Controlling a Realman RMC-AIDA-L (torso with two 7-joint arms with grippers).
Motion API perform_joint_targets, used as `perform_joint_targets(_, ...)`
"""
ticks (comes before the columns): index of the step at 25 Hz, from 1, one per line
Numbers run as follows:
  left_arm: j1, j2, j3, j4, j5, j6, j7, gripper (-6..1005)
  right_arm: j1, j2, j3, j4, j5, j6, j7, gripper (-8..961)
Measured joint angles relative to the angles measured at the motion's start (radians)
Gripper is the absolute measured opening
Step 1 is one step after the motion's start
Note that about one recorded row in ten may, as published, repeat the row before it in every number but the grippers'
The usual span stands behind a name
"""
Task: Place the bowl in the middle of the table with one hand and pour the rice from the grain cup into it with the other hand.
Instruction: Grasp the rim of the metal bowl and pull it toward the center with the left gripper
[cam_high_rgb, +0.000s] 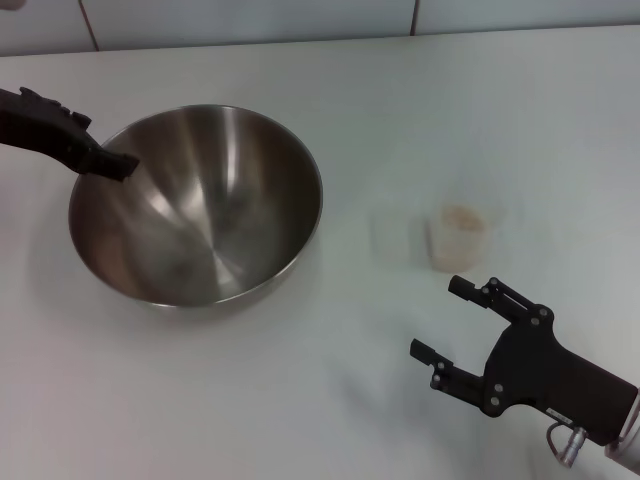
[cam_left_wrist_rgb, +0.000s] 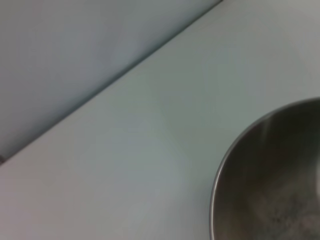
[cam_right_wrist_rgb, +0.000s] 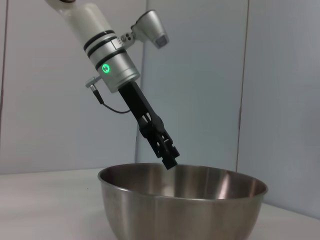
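The steel bowl (cam_high_rgb: 200, 205) stands on the table (cam_high_rgb: 300, 400), left of the middle. My left gripper (cam_high_rgb: 115, 163) reaches in from the far left, its tips open over the bowl's left rim. The right wrist view shows that gripper (cam_right_wrist_rgb: 170, 161) at the far rim of the bowl (cam_right_wrist_rgb: 180, 210). The left wrist view shows only part of the bowl (cam_left_wrist_rgb: 270, 175). The grain cup (cam_high_rgb: 462, 240) stands upright to the right of the bowl, with rice (cam_high_rgb: 462, 215) inside. My right gripper (cam_high_rgb: 437, 317) is open and empty, a little in front of the cup.
A faint translucent shape (cam_high_rgb: 395, 235) stands just left of the grain cup, between it and the bowl. The table's far edge meets a tiled wall (cam_high_rgb: 250, 20). Bare tabletop lies in front of the bowl and between both grippers.
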Motion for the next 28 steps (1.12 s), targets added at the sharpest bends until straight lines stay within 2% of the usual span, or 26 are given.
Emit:
perform_joint_targets(9, -0.067, 0.000, 0.004, -0.164, 0.062, -0.080, 0.006, 823, 0.002, 0.000, 0.004, -0.002, 0.000, -0.002, 0.000, 785)
perform_joint_targets(18, -0.083, -0.001, 0.009, -0.194, 0.095, -0.105, 0.005, 815, -0.004, 0.000, 0.005, -0.002, 0.000, -0.003, 0.000, 785)
perform_joint_targets(24, -0.098, 0.004, 0.017, -0.235, 0.097, -0.091, 0.023, 743, -0.002, 0.000, 0.002, -0.001, 0.000, 0.000, 0.000, 784)
perform_joint_targets(27, -0.103, 0.003, 0.019, -0.240, 0.099, -0.089, 0.032, 535, 0.000, 0.000, 0.000, 0.000, 0.000, 0.001, 0.000, 784)
perform_joint_targets(28, -0.103, 0.003, 0.019, -0.240, 0.099, -0.089, 0.032, 516, 0.001, 0.000, 0.000, 0.000, 0.000, 0.001, 0.000, 784)
